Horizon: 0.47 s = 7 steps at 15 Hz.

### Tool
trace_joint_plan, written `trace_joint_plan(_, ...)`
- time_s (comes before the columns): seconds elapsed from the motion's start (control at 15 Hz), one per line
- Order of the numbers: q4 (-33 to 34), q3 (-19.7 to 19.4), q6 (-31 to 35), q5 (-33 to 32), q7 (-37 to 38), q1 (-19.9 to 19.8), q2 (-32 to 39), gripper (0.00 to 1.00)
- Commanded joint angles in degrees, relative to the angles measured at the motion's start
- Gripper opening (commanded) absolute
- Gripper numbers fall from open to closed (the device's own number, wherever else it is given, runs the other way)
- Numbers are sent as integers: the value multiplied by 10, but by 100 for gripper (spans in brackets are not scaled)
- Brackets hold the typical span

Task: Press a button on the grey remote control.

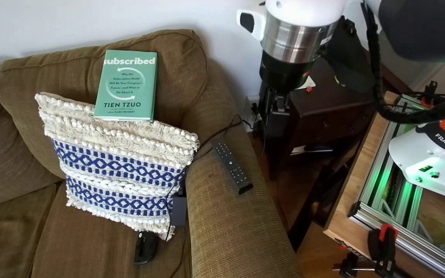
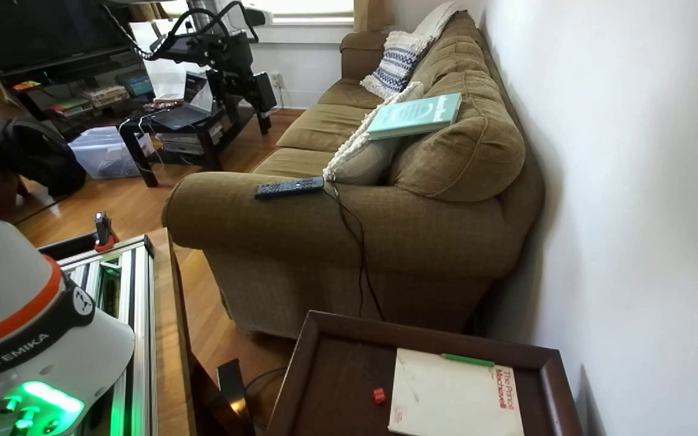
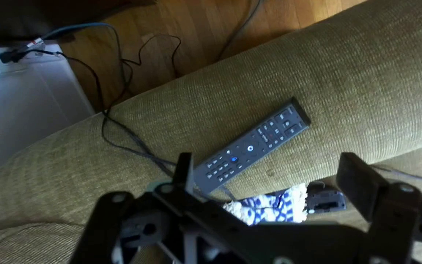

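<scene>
1. Wrist view up: my hand has its fingers wide apart, clamped on nothing, and the grey remote control lies below, buttons up, on the sofa arm. Cables reach its left end; can't tell whether they pass beneath. I'd aim for the white-marked button at mid-length, where a push is least likely to tip it.
2. In an exterior view, the grey remote control sits left of the hand, well apart from it, the cushion and green book farther left. I'd bring the fingers together first, so a narrow tip meets a single button.
3. In an exterior view, the grey remote control rests on the rounded top of the sofa arm, the hand high and to its left. Straight down, slowly, then a light press: that padding will probably sink.
</scene>
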Motion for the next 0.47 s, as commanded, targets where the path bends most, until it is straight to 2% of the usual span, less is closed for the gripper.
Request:
trace_joint_plan(0.0, -25, -19, 18, -6, 52, 1, -66, 100)
trace_joint_plan(0.07, -26, -30, 33, 14, 32, 8, -69, 100)
trace_joint_plan(0.13, -1, -25, 8, -2, 30, 7, -41, 100)
trace_joint_plan(0.4, -7, -32, 18, 3, 30, 6, -57, 100)
